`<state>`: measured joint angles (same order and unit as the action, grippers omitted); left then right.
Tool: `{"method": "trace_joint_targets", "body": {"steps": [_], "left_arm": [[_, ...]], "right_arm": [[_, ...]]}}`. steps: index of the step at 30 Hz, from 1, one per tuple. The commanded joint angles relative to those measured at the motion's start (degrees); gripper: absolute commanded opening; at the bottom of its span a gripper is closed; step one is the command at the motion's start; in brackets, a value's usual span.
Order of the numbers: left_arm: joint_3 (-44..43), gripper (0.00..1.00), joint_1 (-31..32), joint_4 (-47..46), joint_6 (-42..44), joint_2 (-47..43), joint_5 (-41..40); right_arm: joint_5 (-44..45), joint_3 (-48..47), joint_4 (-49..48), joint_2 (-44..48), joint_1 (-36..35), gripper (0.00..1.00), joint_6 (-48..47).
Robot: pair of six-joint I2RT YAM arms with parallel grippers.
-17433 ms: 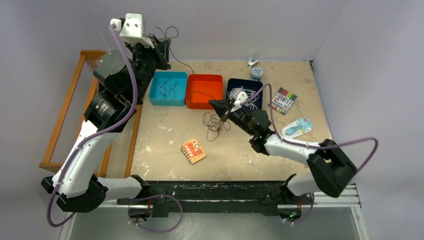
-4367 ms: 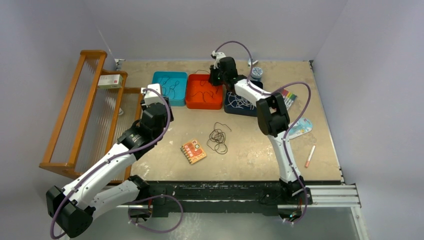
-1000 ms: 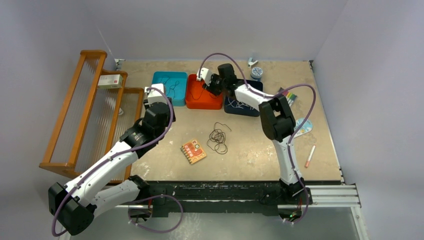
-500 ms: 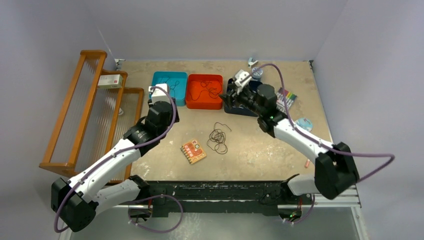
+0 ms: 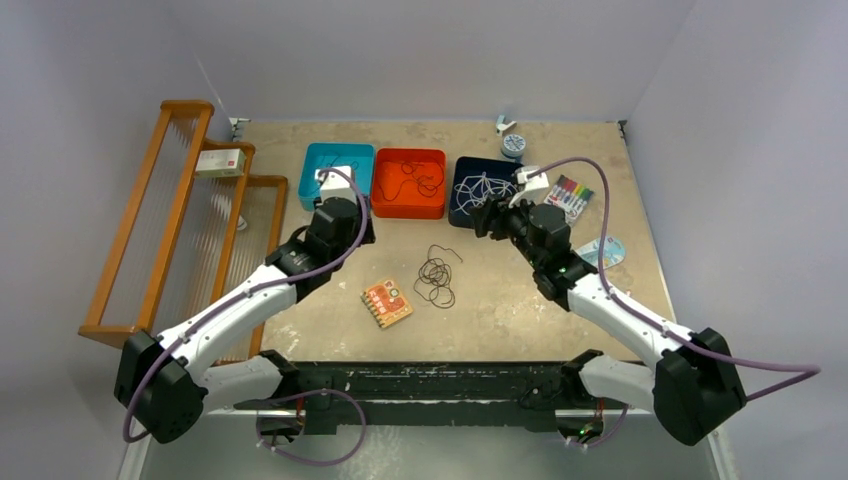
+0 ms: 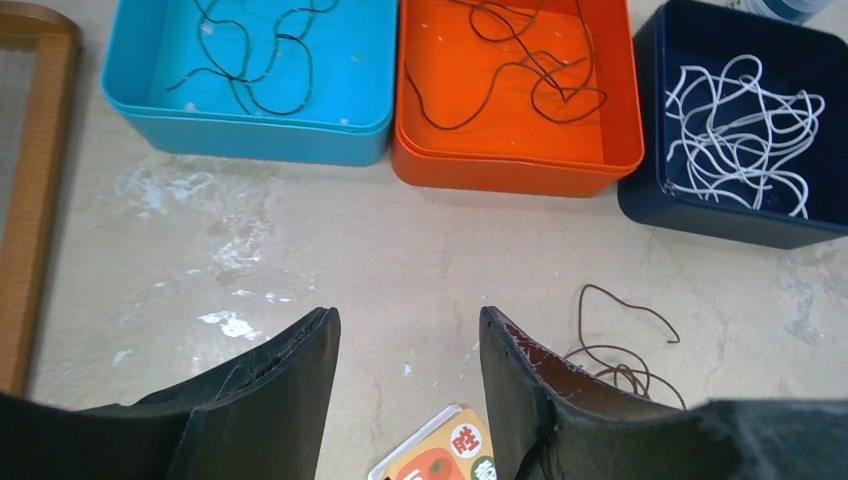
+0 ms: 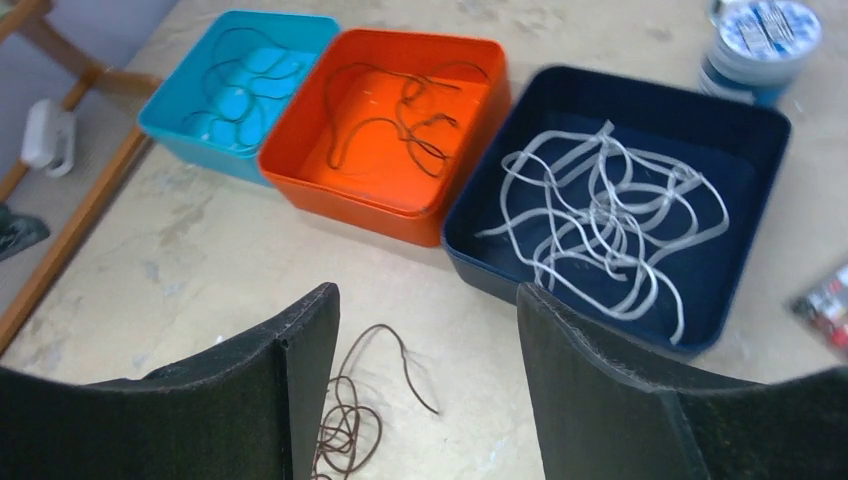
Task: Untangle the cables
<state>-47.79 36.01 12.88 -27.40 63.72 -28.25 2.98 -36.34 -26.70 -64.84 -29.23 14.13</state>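
The worktop (image 5: 500, 310) is a mottled beige slab, scuffed with pale patches, set between plain lavender-grey walls. A slatted wooden rack (image 5: 150, 230) stands along its left edge. Three glossy, round-cornered trays sit in a row at the far side: a teal tray (image 6: 250, 135), an orange tray (image 6: 500, 172) and a navy tray (image 6: 700, 215). Thin dark cables (image 6: 237, 78) lie in loose loops in the teal tray and likewise in the orange one. A heap of white cables (image 6: 740, 130) fills the navy one. One dark brown cable (image 5: 436, 272) lies loosely coiled on the bare worktop, just right of an orange spiral-bound notebook (image 5: 387, 303). The left gripper (image 6: 408, 400) hovers before the teal and orange trays, its matte black fingers (image 6: 280, 390) apart and empty. The right gripper (image 7: 425, 400) hovers before the navy tray, its fingers (image 7: 600, 380) likewise apart and empty.
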Motion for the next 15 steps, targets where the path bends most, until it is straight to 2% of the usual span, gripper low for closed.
{"method": "trace_joint_targets", "body": {"steps": [1, 3, 8, 12, 15], "left_arm": [[-2.08, 0.54, 0.21, -5.85, -1.25, 2.21, 4.85], [-2.20, 0.61, 0.57, -7.01, -1.35, 3.33, 6.66], [-1.55, 0.62, 1.46, -11.41, -2.81, 6.69, 12.23], [-1.20, 0.61, 3.91, -15.28, -3.52, 11.73, 17.84], [-2.11, 0.59, 5.13, -17.57, -1.78, 16.68, 25.08]], "right_arm": [[10.78, -1.56, 8.58, -0.38, 0.86, 0.69, 10.83], [9.19, -1.86, 11.32, -0.83, 3.28, 0.70, 11.29], [-4.61, -0.62, 12.33, 0.66, 13.16, 0.70, 12.37], [-8.94, -0.54, 12.43, 0.11, 14.24, 0.70, 11.30], [-13.79, 0.89, 8.69, -0.52, 14.38, 0.69, 11.35]]}}
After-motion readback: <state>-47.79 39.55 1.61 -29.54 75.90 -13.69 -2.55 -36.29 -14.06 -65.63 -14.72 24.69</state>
